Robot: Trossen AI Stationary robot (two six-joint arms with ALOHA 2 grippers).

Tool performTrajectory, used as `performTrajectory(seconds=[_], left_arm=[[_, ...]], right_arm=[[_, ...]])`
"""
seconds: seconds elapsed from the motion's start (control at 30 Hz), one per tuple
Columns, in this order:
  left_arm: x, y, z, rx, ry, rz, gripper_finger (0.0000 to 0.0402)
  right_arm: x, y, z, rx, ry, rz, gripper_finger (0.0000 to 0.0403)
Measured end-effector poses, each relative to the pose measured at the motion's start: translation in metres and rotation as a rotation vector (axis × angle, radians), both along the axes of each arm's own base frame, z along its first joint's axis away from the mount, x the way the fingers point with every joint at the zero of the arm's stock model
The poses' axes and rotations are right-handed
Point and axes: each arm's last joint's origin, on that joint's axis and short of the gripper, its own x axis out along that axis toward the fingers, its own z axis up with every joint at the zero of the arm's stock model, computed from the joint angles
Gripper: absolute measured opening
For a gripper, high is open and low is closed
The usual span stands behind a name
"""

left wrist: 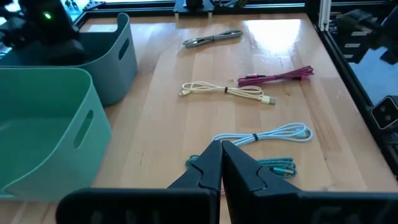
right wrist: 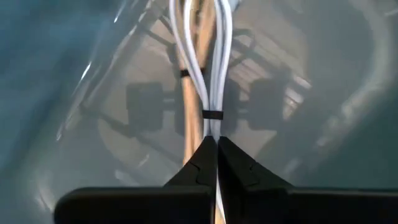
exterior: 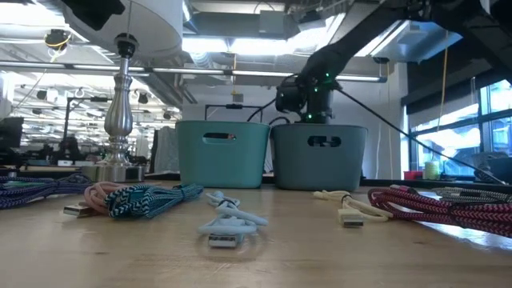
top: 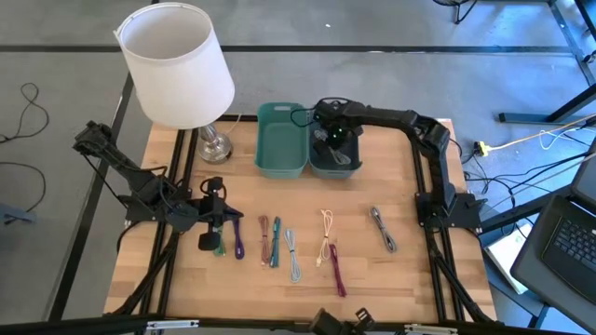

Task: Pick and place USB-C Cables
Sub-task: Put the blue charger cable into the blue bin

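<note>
Several folded cables lie in a row on the wooden table: green [top: 220, 247], purple [top: 238, 238], brown [top: 264, 238], teal [top: 277, 242], light blue [top: 293, 256], cream [top: 326, 237], magenta [top: 337, 270] and grey [top: 383, 229]. My right gripper [top: 333, 140] is shut on a white cable bundle [right wrist: 211, 68] over the grey bin [top: 337, 158]. It shows above that bin in the low view [exterior: 308, 100]. My left gripper [top: 216, 228] is shut above the row's left end. Nothing shows between its fingers in the left wrist view [left wrist: 221, 149]. My right gripper pinches the white bundle [right wrist: 214, 127] near its middle, just past its black tie, between its two fingers. The fingers point down into the grey bin and lie along the bundle. The bundle hangs below them inside the bin. A tan strand [right wrist: 191, 93] runs beside it; whether it is held too, I cannot tell.
A teal bin [top: 282, 140] stands left of the grey bin at the table's far side. A lamp with a white shade [top: 177, 65] stands at the far left. A laptop [top: 568, 233] and loose wires lie off the table to the right.
</note>
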Motion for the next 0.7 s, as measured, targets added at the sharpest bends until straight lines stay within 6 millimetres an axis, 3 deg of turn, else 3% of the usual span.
performTrajectory(seconds=[0.3,0.7], left_arm=[[0.000,0.000,0.000,-0.001,-0.002,0.001,0.0004],[0.000,0.000,0.000,-0.004,-0.003,0.003,0.0004]], right_arm=[[-0.005,0.003,-0.013,-0.004,-0.003,0.025,0.0012],[0.000,0.000,-0.002,-0.023,-0.010,0.056,0.0167]])
